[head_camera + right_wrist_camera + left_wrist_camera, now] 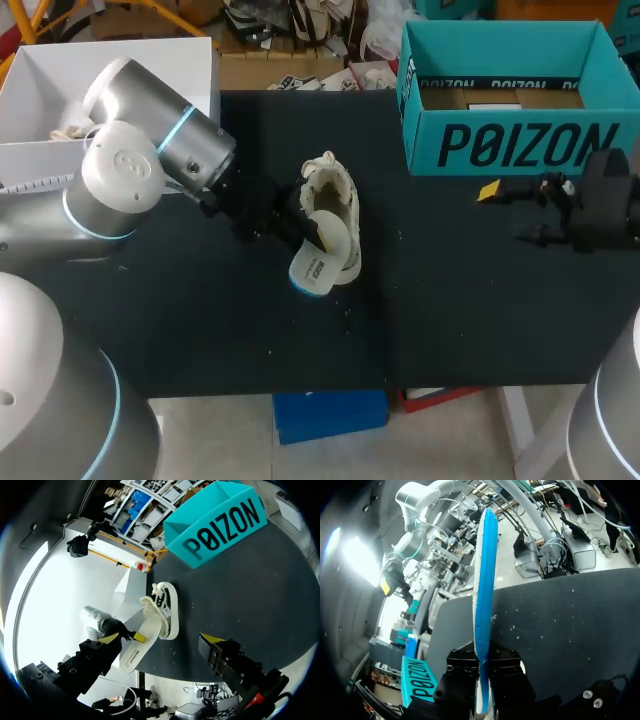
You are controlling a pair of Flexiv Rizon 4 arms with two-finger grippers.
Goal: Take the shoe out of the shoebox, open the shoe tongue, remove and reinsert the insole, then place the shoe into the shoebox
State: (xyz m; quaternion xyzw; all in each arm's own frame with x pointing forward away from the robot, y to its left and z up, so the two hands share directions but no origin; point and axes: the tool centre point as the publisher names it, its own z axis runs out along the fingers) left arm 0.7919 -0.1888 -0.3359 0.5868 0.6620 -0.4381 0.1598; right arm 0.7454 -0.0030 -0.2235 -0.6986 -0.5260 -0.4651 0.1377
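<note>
You had a bench (470, 300) with a flat black top filling the middle of the head view, running from centre left to the right edge of the frame. Its near edge crossed the lower part of the frame as a straight line. A few pale specks (348, 308) dotted the surface at lower centre. Both wrist views showed that top matte, dark grey and evenly lit.
</note>
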